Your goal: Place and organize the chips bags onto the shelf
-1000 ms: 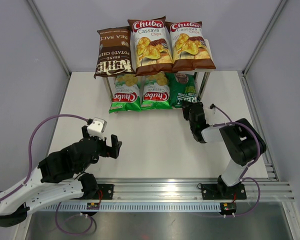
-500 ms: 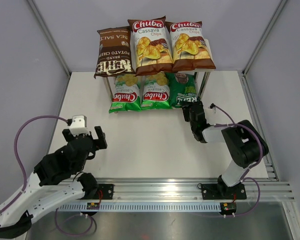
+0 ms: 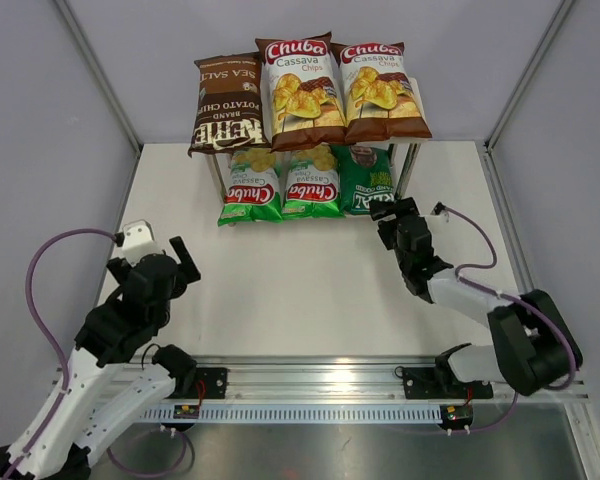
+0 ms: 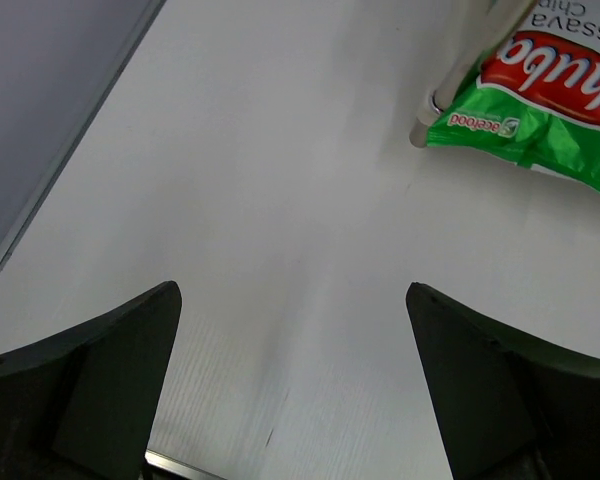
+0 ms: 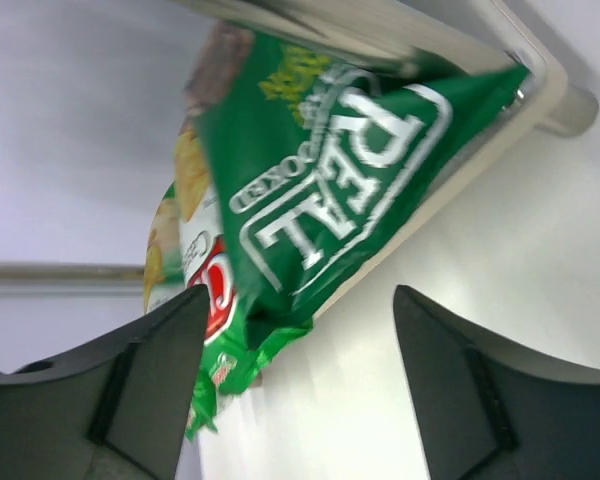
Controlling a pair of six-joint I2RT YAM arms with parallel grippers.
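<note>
Bright, even overhead light — soft shadows, glossy glare; the right wrist view blurs.

Between right gripper (image 5: 298, 300) jaws, just ahead: dark green bag (image 5: 320, 200). You read big white "REAL", smaller "COOKED" beside it, both upside down and tilted.
Ahead and right of left gripper (image 4: 292, 290) jaws: light green bag (image 4: 540, 110). Red logo cut to "huba", "ASSAVA" above it, small print looks like "seafood".
Far beyond both jaws, overhead view:
- dark brown bag (image 3: 227, 103): "KETTLE BRAND POTATO CHIPS", "SEA SALT", upside down
- middle white-brown bag (image 3: 298, 88) and right white-brown bag (image 3: 380, 88): "Chuba Cassava Chips"
</note>
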